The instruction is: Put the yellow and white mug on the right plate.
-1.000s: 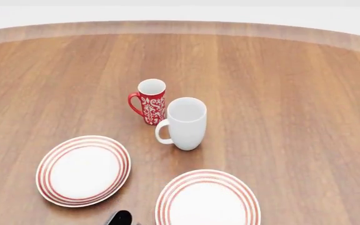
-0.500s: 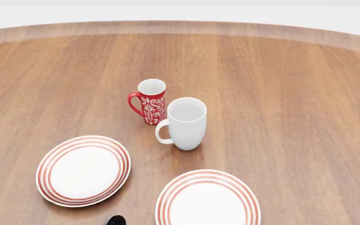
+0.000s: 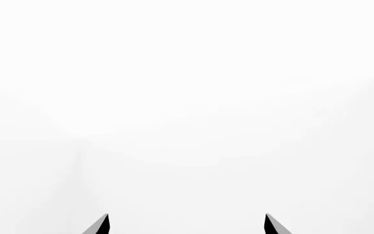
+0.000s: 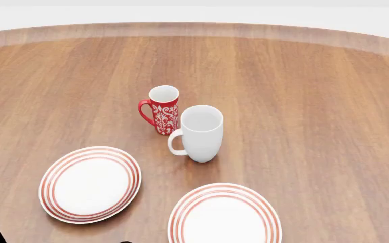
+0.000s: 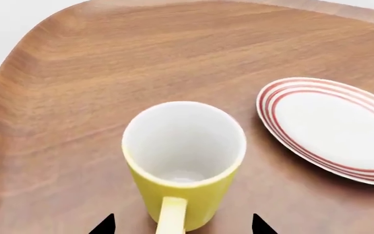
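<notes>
My bench (image 4: 303,101) has open wood to the far side and right. The right plate (image 4: 224,215) lies at its near edge, just near of the white mug (image 4: 200,132). My right jaws (image 5: 181,225) stand wide apart, straddling the upright yellow and white mug (image 5: 183,163) without touching it. My left jaws (image 3: 187,224) gape wide, empty.

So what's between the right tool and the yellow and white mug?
Nothing. In the right wrist view the yellow and white mug stands just ahead of the open right tool, its handle pointing back between the fingertips; a red-striped white plate lies to the right of it.
</notes>
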